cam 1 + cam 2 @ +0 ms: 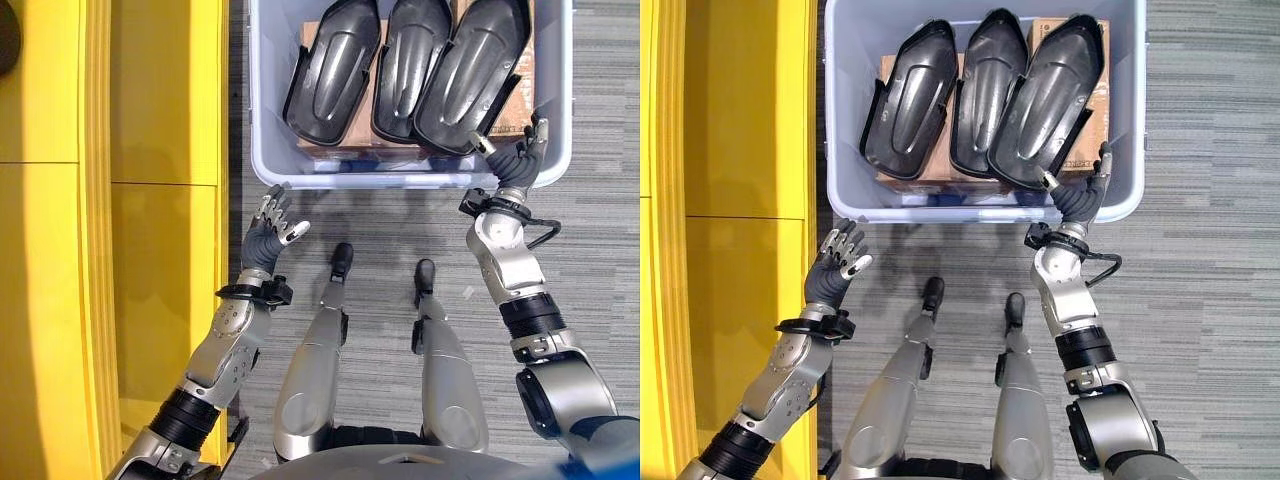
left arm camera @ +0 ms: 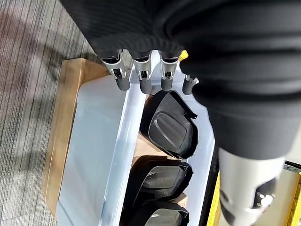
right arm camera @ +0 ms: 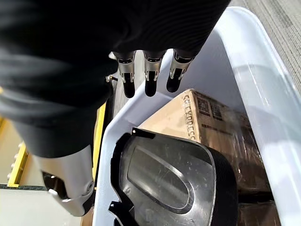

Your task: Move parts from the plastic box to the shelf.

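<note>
Black parts (image 1: 335,70) lie in the box (image 1: 262,120) on a brown stand. Right hand (image 1: 518,150), fingers relaxed, reaches its near corner; left hand (image 1: 272,225) hovers open. Grip the nearest part's edge firmly.

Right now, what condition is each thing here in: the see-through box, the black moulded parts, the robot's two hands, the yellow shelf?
Translucent plastic box: lidless, on a brown stand.
Three black moulded plastic parts: side by side in the box, resting on brown cardboard cartons.
Right hand: at the box's near rim, fingers straight, holding nothing.
Left hand: open, outside the box.
Yellow shelf: no parts on it.
</note>
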Controlling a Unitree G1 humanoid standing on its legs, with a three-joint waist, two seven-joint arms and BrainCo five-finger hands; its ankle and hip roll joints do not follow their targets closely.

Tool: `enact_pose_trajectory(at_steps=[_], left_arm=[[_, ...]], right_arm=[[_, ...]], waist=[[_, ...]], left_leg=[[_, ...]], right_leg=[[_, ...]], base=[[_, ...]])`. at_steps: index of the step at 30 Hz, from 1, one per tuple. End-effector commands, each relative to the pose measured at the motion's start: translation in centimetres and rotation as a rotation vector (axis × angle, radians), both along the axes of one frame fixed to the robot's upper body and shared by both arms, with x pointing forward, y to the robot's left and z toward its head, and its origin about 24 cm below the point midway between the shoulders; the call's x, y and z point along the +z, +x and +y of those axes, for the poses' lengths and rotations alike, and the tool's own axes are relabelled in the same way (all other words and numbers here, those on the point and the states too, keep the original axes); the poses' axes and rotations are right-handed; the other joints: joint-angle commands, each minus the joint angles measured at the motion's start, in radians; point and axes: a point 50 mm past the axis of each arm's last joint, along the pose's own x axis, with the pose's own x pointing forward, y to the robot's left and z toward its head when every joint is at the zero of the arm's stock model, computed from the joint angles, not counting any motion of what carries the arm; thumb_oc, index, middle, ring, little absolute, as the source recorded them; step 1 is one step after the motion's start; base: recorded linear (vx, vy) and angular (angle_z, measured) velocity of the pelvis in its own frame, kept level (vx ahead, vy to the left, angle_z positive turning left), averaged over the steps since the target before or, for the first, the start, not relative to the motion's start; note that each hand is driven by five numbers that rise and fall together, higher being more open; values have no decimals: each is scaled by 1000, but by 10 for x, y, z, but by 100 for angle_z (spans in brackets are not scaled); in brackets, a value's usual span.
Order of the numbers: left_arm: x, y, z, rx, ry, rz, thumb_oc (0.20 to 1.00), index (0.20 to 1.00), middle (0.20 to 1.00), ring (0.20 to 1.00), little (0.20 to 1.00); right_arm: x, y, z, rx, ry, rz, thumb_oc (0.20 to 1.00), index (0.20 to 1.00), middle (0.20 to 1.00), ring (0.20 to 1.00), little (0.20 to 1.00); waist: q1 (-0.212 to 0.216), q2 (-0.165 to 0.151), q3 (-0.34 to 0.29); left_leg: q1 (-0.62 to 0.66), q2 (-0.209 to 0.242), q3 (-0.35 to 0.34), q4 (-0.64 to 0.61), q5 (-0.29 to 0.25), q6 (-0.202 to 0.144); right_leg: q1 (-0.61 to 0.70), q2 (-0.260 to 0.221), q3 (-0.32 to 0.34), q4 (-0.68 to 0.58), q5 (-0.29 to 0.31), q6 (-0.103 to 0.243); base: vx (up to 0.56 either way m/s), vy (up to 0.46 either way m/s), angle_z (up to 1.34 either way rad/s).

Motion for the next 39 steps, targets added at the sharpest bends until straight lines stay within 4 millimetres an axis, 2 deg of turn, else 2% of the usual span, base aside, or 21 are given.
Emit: enact_pose_trajectory(at_steps=[1,11,15,24,32,36,39], left_arm=[[7,-10,1,-4,-20,-53,1000,1000,1000,1000,1000],[11,-7,-6,-32,-32,-68,1000,1000,1000,1000,1000],[16,-4,-10,-51,-34,-94,1000,1000,1000,1000,1000],[26,2,-18,-68,-47,-135,1000,1000,1000,1000,1000],[32,4,-21,-70,-48,-162,1000,1000,1000,1000,1000],[35,5,-22,-71,-48,-174,1000,1000,1000,1000,1000],[35,5,-23,-66,-55,-172,1000,1000,1000,1000,1000]], right_arm=[[21,8,-10,-30,51,-69,1000,1000,1000,1000,1000],[36,27,-27,-133,46,-28,1000,1000,1000,1000,1000],[51,39,-34,-186,-39,16,1000,1000,1000,1000,1000],[74,51,-27,-183,-134,20,1000,1000,1000,1000,1000],[80,57,-25,-187,-165,49,1000,1000,1000,1000,1000],[76,61,-30,-199,-171,103,1000,1000,1000,1000,1000],[63,64,-35,-201,-143,171,1000,1000,1000,1000,1000]], waist=[[1,8,-36],[9,24,-23],[13,31,-19],[17,22,-13],[21,11,-13],[25,10,-13],[29,6,-13]], left_leg=[[-31,76,150,88,-33,-27],[-35,77,157,87,-32,-24],[-36,77,161,87,-34,-23],[-42,79,164,82,-33,-20],[-54,76,160,82,-34,-18],[-67,72,157,84,-35,-16],[-84,70,154,84,-33,-15]], right_leg=[[-47,-53,-3,72,-7,49],[-67,-55,-3,91,-7,49],[-74,-56,-2,96,-7,49],[-87,-55,-10,104,-7,50],[-95,-56,-17,106,-5,49],[-102,-59,-22,105,-4,49],[-117,-59,-25,105,-2,50]], base=[[0,0,0],[6,3,-4],[0,0,0],[3,1,-1],[10,0,1],[10,6,3],[8,7,3]])
